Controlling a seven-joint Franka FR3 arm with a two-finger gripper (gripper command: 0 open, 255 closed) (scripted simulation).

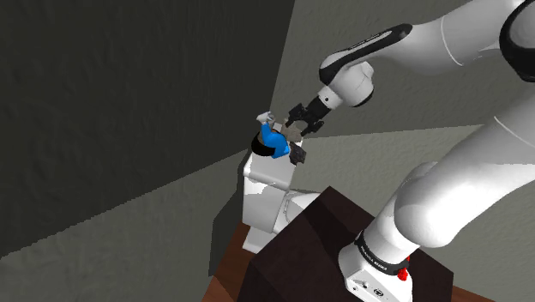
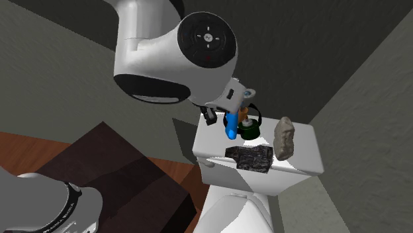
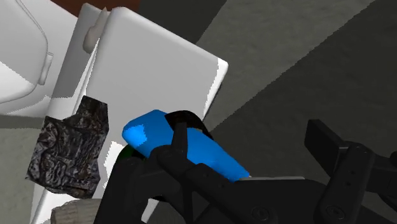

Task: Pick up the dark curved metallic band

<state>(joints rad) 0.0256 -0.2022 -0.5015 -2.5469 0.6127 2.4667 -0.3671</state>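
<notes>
Arm reaches from the dark box stand [image 1: 339, 236] out over a white toilet; its tank lid [image 2: 306, 151] carries all the small items.

Jaws: released; the two black fingers of the gripper [image 3: 251, 130] stand well apart in the wrist view, with nothing clasped between them. A blue cylinder-shaped thing [image 2: 230, 124] lies right at the gripper; in the wrist view one finger crosses in front of it; cannot tell whether they touch. In the second exterior view the hand hangs directly above this blue thing, near the lid's back edge.

Band [image 2: 250, 159]: smooth, black, curved strip, right by the blue thing. A dark, mottled, rock-like lump lies on the tank lid at its front edge; in the wrist view it seems to lap slightly over that edge. Apart from the gripper; not between the fingers. In the second exterior view it sits in front of the blue thing and in front of a small dark green pot [image 2: 251, 130].

Green pot: just beside the blue thing, on the second exterior view's right of it. A grey-brown stone [image 2: 284, 138] stands further to that view's right, near the lump's end; cannot tell whether they touch.

Toilet bowl [image 2: 239, 210] below the tank. Floor [image 2: 26, 149] reddish-brown wood; walls grey.
</notes>
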